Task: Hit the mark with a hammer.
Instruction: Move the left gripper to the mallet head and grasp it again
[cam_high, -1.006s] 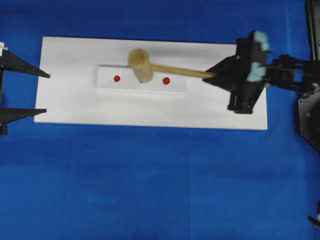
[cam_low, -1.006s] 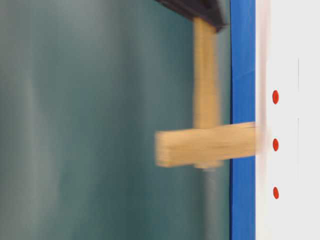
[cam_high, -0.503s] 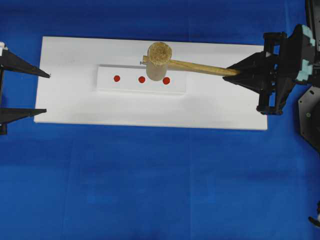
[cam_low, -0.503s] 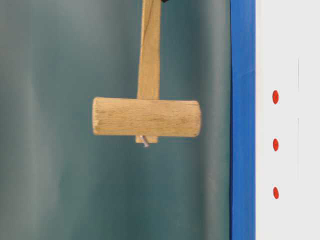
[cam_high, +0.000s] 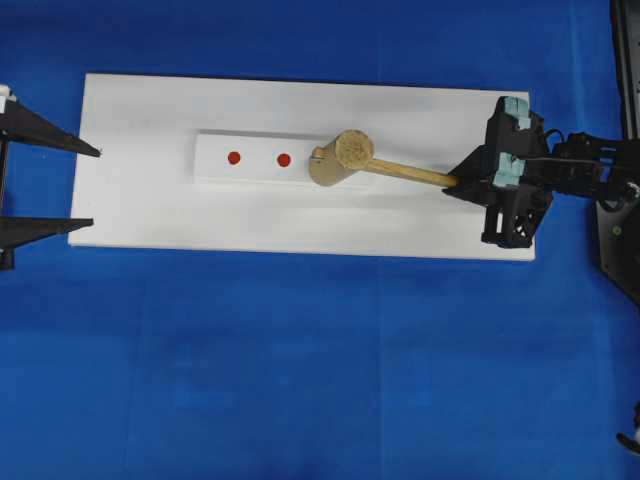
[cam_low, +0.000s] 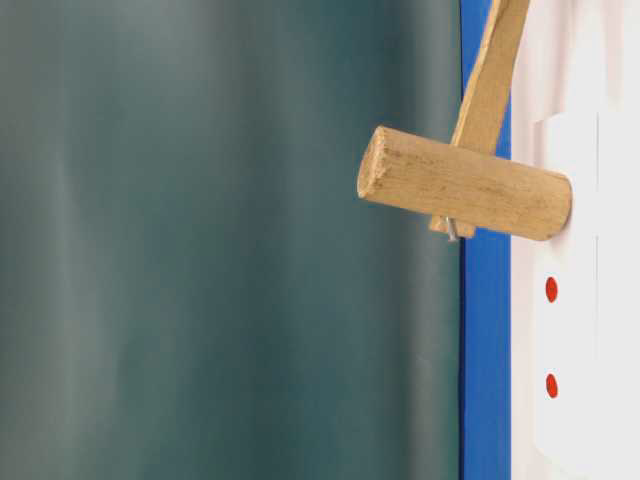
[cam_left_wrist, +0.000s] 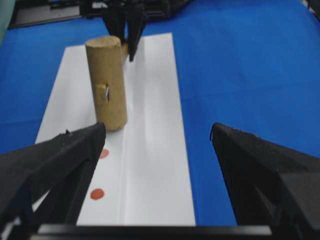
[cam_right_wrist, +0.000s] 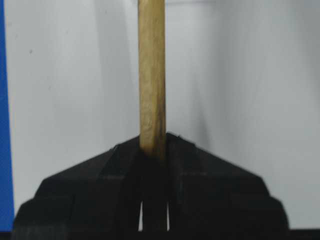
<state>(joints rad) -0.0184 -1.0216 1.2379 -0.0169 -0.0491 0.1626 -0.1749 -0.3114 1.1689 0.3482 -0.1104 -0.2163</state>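
The mark (cam_high: 284, 159) is the middle red dot on the white block (cam_high: 258, 143) and is uncovered. It also shows in the table-level view (cam_low: 551, 289) and the left wrist view (cam_left_wrist: 102, 153). The wooden hammer (cam_high: 340, 158) has its head down on the block's right end, over the right outer dot, beside the mark. My right gripper (cam_high: 460, 181) is shut on the handle's end (cam_right_wrist: 151, 75). My left gripper (cam_high: 95, 187) is open and empty at the board's left edge, far from the block.
The block lies on a white board (cam_high: 150, 210) on a blue cloth. The left outer dot (cam_high: 234, 157) is uncovered. The right arm's base (cam_high: 620, 230) stands at the right edge.
A second ago the hammer head was in the air above the middle dot. It then rose and shifted right, and has now come down on the right outer dot. The left gripper has not moved.
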